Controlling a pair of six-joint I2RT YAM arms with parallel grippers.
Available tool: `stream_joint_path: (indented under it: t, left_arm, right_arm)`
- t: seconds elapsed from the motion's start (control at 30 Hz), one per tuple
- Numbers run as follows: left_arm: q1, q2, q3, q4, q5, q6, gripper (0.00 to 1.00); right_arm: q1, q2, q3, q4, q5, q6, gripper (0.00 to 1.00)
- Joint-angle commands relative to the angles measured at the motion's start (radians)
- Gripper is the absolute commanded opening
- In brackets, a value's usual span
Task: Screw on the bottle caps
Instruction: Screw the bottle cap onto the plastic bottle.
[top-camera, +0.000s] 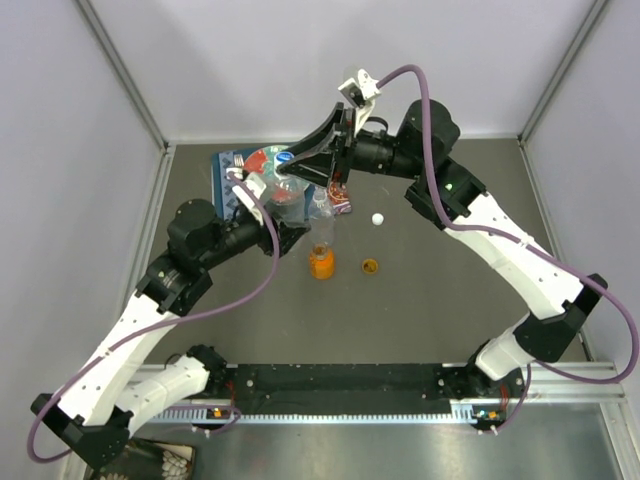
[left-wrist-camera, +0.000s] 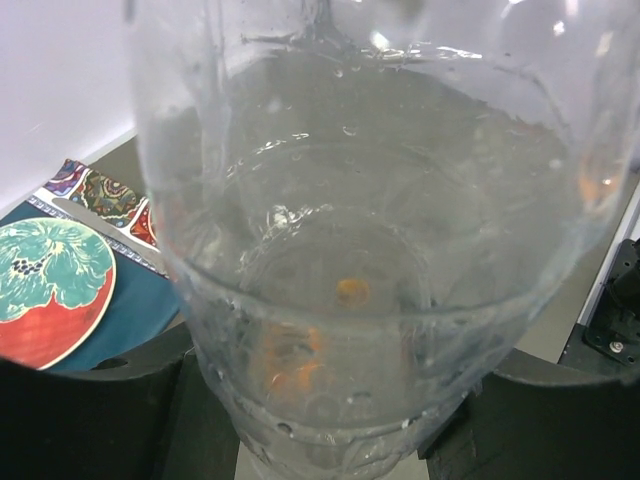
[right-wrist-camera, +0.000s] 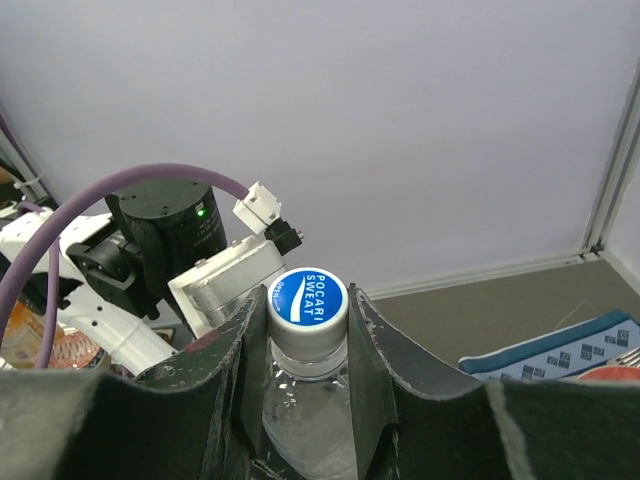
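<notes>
From above, the left claw (top-camera: 268, 200) clasped a clear bottle (top-camera: 290, 198) beside the plate (top-camera: 250, 160). Its wrist view showed thin walls, likely light, slick and crushable. The right claw (right-wrist-camera: 308, 310), in its own view, pinched the blue cap (right-wrist-camera: 308, 294) by its sides.

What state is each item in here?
Clear bottle: held in left gripper, cap on its neck.
Blue-topped cap: on that bottle, right gripper shut on it.
Orange bottle: standing, uncapped.
Orange cap: loose on table.
White cap: loose on table.
</notes>
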Motion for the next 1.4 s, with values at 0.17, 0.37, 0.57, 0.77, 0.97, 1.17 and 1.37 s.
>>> stream_joint_path:
  t: [0.17, 0.37, 0.57, 0.77, 0.97, 1.17, 1.37]
  left_arm:
    - [0.028, -0.025, -0.021, 0.132, -0.121, -0.097, 0.06]
    - [0.028, -0.031, -0.042, 0.132, -0.125, -0.1, 0.06]
    - [0.028, -0.028, -0.036, 0.136, -0.131, -0.105, 0.06]
    - [0.028, -0.022, -0.019, 0.135, -0.18, -0.094, 0.06]
    - [0.028, -0.029, -0.044, 0.124, -0.182, -0.097, 0.06]
    - [0.028, -0.04, -0.082, 0.122, -0.171, -0.113, 0.06]
    - [0.028, -0.04, -0.079, 0.127, -0.173, -0.111, 0.06]
  right_arm:
    - [0.024, -0.021, 0.08, -0.092, -0.083, 0.0, 0.0]
    - [0.024, -0.022, 0.111, -0.111, -0.081, -0.012, 0.0]
    - [0.024, -0.013, 0.102, -0.108, -0.097, 0.0, 0.0]
    - [0.033, -0.007, 0.063, -0.106, -0.074, 0.017, 0.0]
    - [0.038, -0.018, 0.091, -0.106, -0.038, -0.004, 0.0]
    - [0.036, -0.012, 0.152, -0.131, -0.034, -0.02, 0.0]
    - [0.038, -0.012, 0.112, -0.125, -0.044, -0.003, 0.0]
